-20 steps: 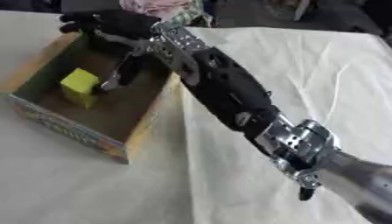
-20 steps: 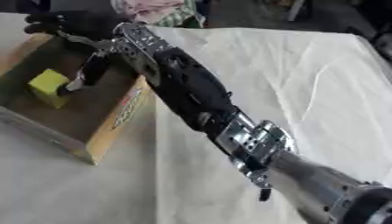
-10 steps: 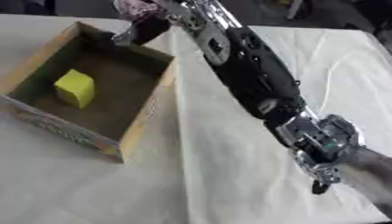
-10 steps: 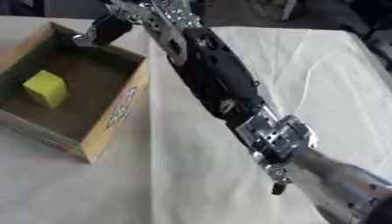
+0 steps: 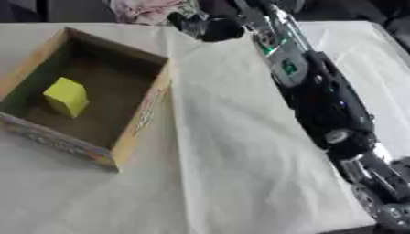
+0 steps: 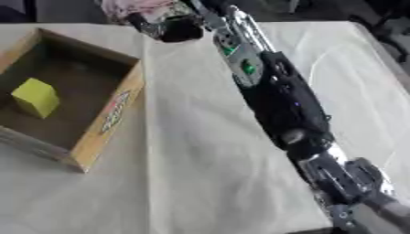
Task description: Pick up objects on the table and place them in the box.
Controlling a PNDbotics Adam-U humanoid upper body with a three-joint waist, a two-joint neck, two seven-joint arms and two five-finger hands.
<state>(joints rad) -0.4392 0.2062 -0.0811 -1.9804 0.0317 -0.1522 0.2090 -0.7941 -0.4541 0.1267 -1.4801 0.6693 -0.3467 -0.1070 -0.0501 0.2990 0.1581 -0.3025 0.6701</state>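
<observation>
With one yellow block (image 5: 66,96) lying inside the box (image 5: 144,109), toward its nine o'clock wall, one object is judged placed and drawing the right hand back from the box is the step in hand. The box stands open at the nine o'clock side of the cloth-covered table (image 5: 240,173).

The right hand (image 5: 210,27) is extended to the twelve o'clock edge of the table, its arm (image 5: 320,100) crossing the cloth from five o'clock. The hand sits just outside the box's far corner and apart from it. Whether its fingers are spread, curled or closed on anything cannot be told; it shows only as a dark blurred mass. The left hand appears in neither view.

A pink and white crumpled item (image 6: 132,7) lies at twelve o'clock, just beside the right hand; contact between them cannot be confirmed. Whether it is an object for the task is uncertain.

No further loose object shows on the bare cloth. In my judgement, the next move calls for drawing the hand further back toward three o'clock, away from the box
</observation>
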